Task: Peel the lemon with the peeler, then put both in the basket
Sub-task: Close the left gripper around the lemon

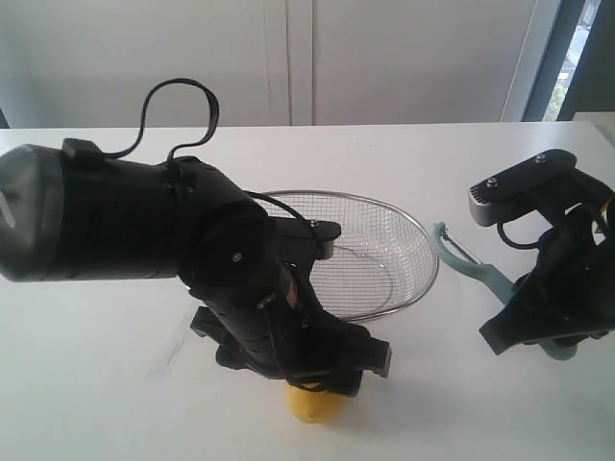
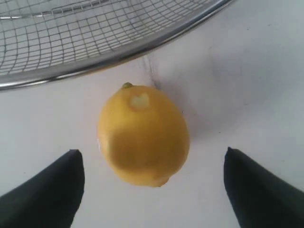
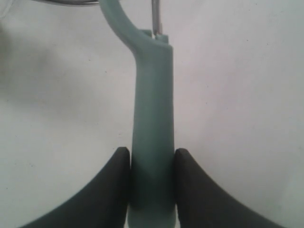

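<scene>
The yellow lemon point(image 2: 142, 135) rests on the white table just in front of the basket point(image 2: 95, 61); in the exterior view only its lower part point(image 1: 312, 407) shows under the left arm. My left gripper point(image 2: 151, 164) is open, its dark fingers point(image 2: 42, 194) wide apart on either side of the lemon without touching it. My right gripper point(image 3: 152, 159) is shut on the handle of the teal peeler point(image 3: 152, 123), whose forked head point(image 1: 452, 252) points toward the basket's right rim point(image 1: 428, 240).
The wire basket sits mid-table behind the left gripper. The table's far edge meets a pale wall; a window frame point(image 1: 548, 58) stands at the back right. Bare tabletop lies between the basket and the right arm.
</scene>
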Motion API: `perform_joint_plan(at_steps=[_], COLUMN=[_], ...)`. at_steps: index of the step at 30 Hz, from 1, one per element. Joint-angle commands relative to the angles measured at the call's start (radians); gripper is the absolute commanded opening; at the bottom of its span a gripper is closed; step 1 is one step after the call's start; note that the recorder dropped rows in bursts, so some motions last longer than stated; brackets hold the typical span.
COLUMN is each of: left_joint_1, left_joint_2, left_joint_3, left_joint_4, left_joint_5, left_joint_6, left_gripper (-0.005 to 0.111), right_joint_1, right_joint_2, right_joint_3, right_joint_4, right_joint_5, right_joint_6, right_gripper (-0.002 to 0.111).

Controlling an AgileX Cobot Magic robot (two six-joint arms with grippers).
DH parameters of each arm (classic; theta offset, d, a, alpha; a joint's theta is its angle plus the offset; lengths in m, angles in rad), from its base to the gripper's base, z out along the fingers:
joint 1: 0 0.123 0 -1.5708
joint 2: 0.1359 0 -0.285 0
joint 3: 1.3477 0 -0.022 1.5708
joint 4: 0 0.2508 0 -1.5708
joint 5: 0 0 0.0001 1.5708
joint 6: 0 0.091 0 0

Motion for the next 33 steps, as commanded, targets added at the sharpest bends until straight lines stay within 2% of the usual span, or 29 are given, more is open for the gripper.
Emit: perform_joint_plan(at_steps=[1,16,33], left_joint_1=[-0.002,-0.002,-0.002], left_joint_2=[0.020,0.068,0.079], left_joint_3=[0.008,0.008,0.008], left_joint_4=[-0.005,-0.005,0.014], left_joint_5=[-0.001,-0.080,-0.070], left_joint_6=[-0.009,-0.009,-0.009], left_gripper=[0.082,0.082,0.082], right_joint_1=[-0.008,-0.008,-0.008], right_joint_2=[-0.008,-0.008,-0.008], right_joint_3=[-0.002,-0.002,-0.002], right_joint_4=[0.001,0.004,0.006], right_joint_5=[-0.004,-0.004,-0.004], right_joint_6=[0.004,0.004,0.004], right_gripper=[0.000,0.000,0.000])
